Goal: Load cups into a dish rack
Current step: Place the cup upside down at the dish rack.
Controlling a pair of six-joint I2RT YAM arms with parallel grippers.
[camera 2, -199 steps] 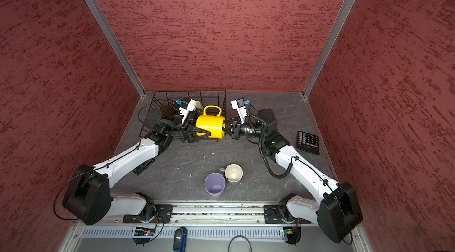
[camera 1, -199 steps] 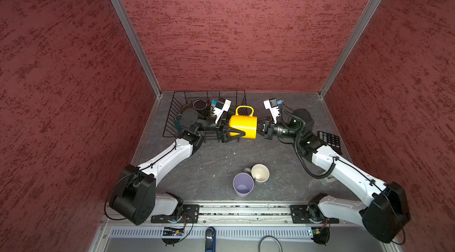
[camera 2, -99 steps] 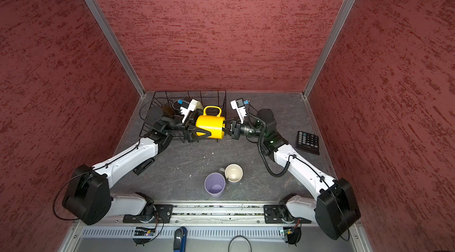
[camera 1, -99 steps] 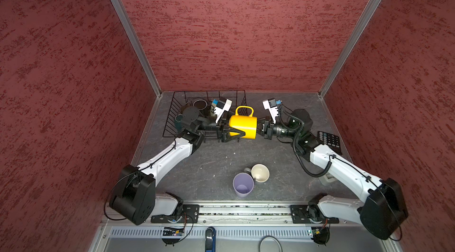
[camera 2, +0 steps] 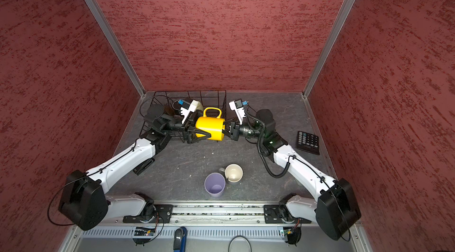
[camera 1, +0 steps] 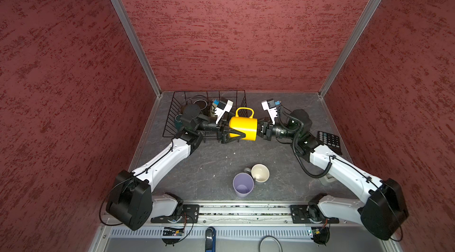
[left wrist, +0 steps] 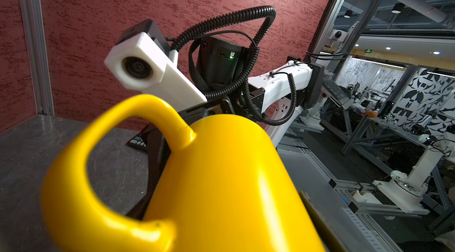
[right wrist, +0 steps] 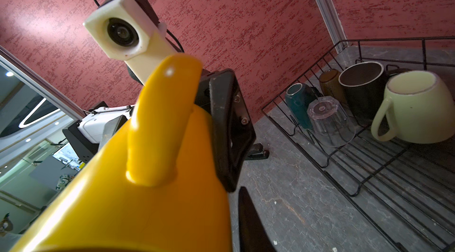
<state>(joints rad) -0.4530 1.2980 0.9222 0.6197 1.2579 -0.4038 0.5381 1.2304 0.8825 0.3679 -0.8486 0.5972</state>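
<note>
A yellow mug [camera 1: 242, 127] [camera 2: 210, 127] hangs on its side above the table, handle up, between my two grippers. My left gripper [camera 1: 236, 129] is shut on the mug's body from the rack side, and one of its fingers [right wrist: 231, 127] lies against the yellow wall. At the mug's rim is my right gripper [camera 1: 258, 130], open: its outer finger [right wrist: 248, 221] stands just off the wall, and the other finger is hidden. The dish rack [camera 1: 172, 115] [right wrist: 344, 164] holds teal [right wrist: 299, 103], clear glass [right wrist: 330, 122], amber [right wrist: 331, 85], black [right wrist: 362, 88] and pale green [right wrist: 416, 110] cups.
A lilac tumbler [camera 1: 242, 185] and a grey mug [camera 1: 259, 173] stand together near the table's front. The black calculator [camera 1: 330, 141] lies by the right wall. A black stapler [camera 2: 144, 165] sits under my left arm. Red walls close in three sides.
My right gripper's jaws have parted from the mug's rim. The mug and my left gripper have stayed in place.
</note>
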